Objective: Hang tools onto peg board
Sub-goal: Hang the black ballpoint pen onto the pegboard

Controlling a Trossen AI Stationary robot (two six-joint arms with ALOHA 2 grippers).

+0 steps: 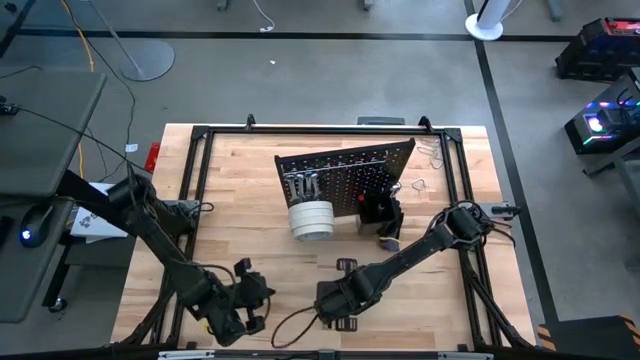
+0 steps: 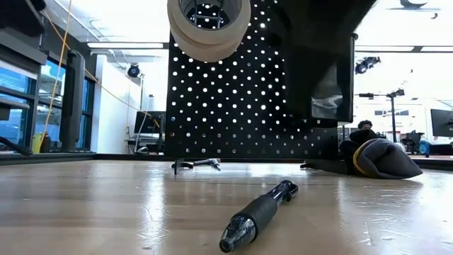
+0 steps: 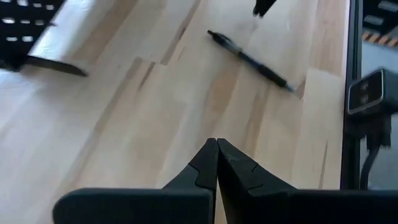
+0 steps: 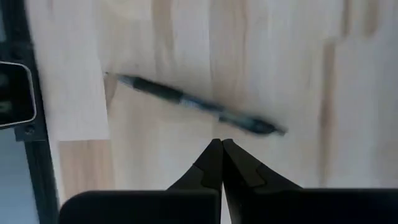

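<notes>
Black pen [image 2: 256, 216] lies flat, tip toward table's near edge; both tools closed, empty.

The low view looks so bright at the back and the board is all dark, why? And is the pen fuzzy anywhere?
Low view: bright room light behind the peg board shines through its holes, leaving it a dark shape. Right wrist view: the pen is smeared and soft above the shut right gripper. Left wrist view: the pen looks sharper, but the board's corner is blurry.
</notes>
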